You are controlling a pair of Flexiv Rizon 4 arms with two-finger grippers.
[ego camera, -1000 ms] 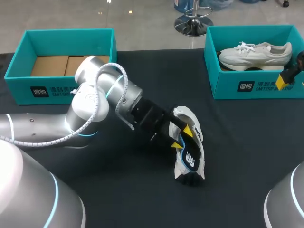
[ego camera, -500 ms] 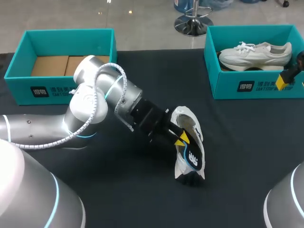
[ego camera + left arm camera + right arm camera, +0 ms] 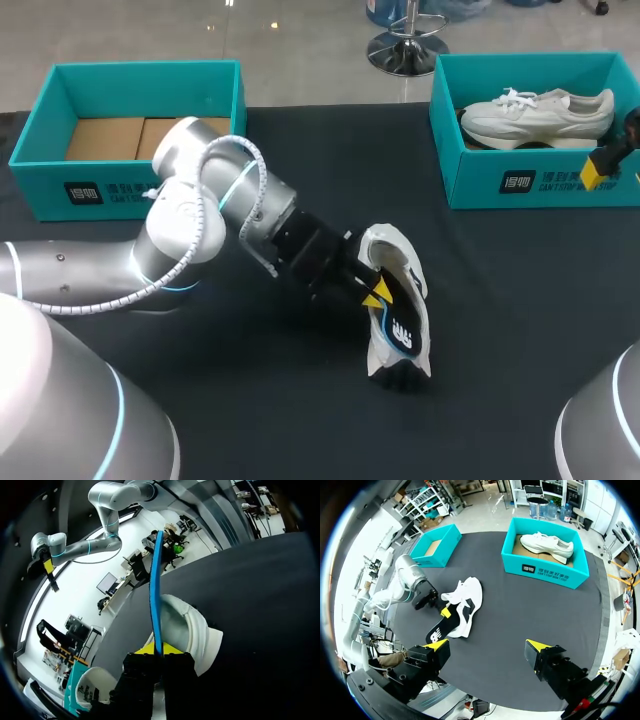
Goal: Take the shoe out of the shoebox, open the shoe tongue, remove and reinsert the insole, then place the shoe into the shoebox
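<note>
1. Black table holds the white shoe, lying near the middle.
2. My left arm reaches low across to it. My left gripper pinches the insole, which sticks out of the shoe.
3. My right gripper hangs high, fingers wide apart.
4. Since a second ago, my left gripper has pulled back a little.

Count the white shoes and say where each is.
2. One white lace-up shoe lies in the teal cardboard shoebox at the right; the second shoe lies on the black table, its black insole pinched in the left gripper.
</note>
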